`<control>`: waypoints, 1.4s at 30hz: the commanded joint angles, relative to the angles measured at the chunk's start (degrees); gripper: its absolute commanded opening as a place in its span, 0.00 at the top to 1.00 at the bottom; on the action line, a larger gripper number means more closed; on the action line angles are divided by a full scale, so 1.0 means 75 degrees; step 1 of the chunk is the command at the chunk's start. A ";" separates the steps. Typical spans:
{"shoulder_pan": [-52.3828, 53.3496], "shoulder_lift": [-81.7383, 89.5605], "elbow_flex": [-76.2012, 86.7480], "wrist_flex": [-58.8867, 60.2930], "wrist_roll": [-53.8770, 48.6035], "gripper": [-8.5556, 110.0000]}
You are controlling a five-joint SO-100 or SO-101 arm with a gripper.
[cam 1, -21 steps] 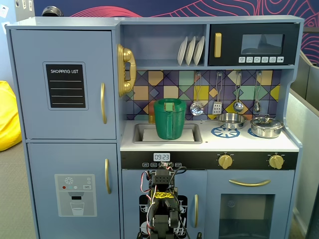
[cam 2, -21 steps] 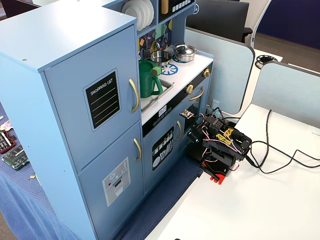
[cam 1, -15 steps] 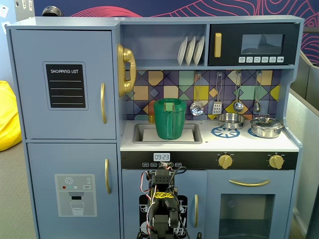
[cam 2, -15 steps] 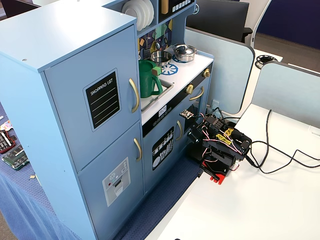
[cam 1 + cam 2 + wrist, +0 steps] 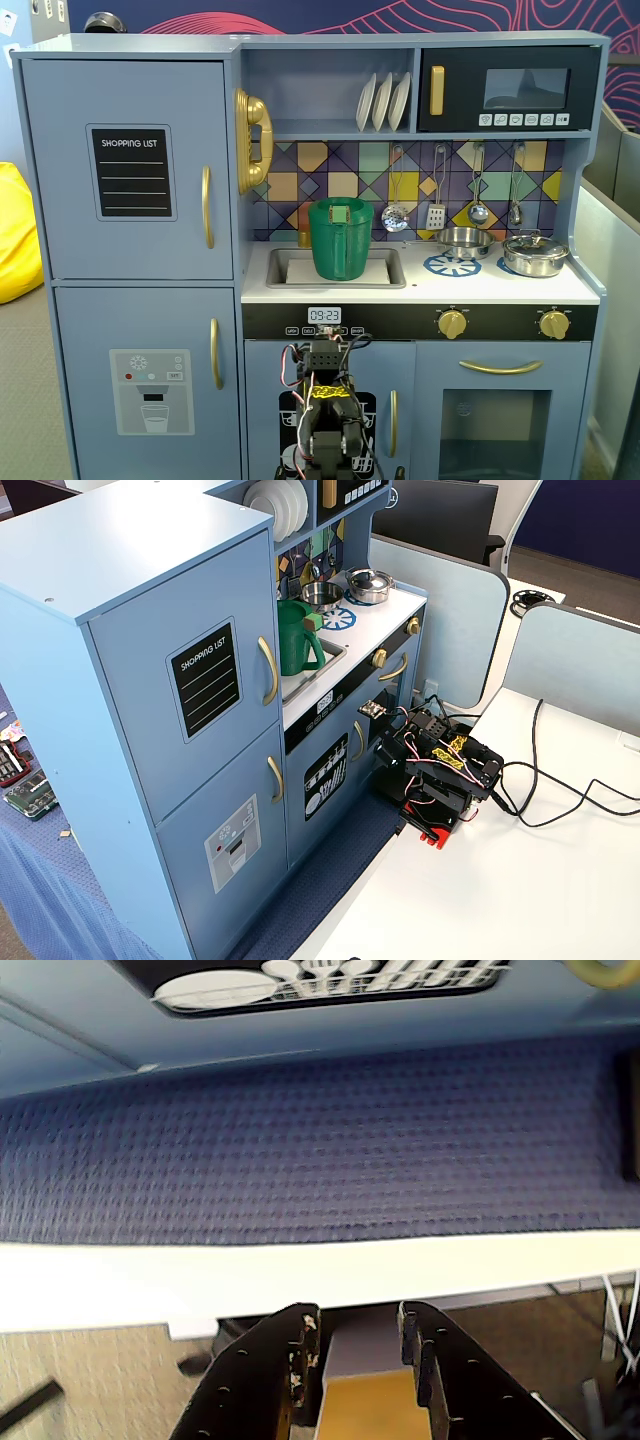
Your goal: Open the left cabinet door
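The left cabinet door [image 5: 130, 170] is light blue-grey with a black "SHOPPING LIST" panel [image 5: 132, 172] and a vertical gold handle [image 5: 207, 207]. It sits flush and closed at the kitchen's upper left. It also shows closed in the other fixed view [image 5: 190, 700], with its handle [image 5: 269, 670] on its right edge. My arm [image 5: 330, 420] is folded low in front of the kitchen's middle [image 5: 435, 770], well below and to the right of that door. In the wrist view my gripper [image 5: 357, 1315] has its jaws apart and holds nothing. The door is out of the wrist view.
Below the door is a blue door with a water-dispenser panel [image 5: 150, 390]. A small door with a black graphic [image 5: 325, 777] is just behind the arm. A green pitcher [image 5: 341, 238] stands in the sink. Blue cloth [image 5: 320, 1140] and the white table [image 5: 480, 880] lie around the arm; cables [image 5: 560, 800] trail right.
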 commanded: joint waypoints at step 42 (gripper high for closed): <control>-0.4969 -0.5215 -0.8109 -0.7395 -0.0973 0.84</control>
